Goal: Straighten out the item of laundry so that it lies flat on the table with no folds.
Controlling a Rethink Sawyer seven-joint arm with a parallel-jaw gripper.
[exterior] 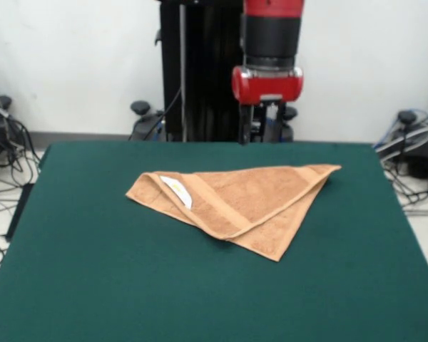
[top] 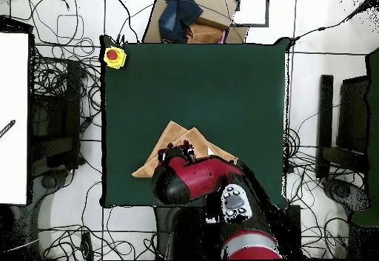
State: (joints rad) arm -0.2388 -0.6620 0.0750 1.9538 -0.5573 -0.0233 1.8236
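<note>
Terry towel [exterior: 246,203], light orange-tan and soft-looped, lies folded over diagonally into a rough triangle toward the robot's side of the dark green felt-topped table [exterior: 93,285], a small white tag [exterior: 177,191] showing on its upper layer. Flattening appears not yet done: the doubled layer remains to unfold. Above its far edge hangs the red-and-black gripper [exterior: 262,132]; its jaws are spread.
</note>
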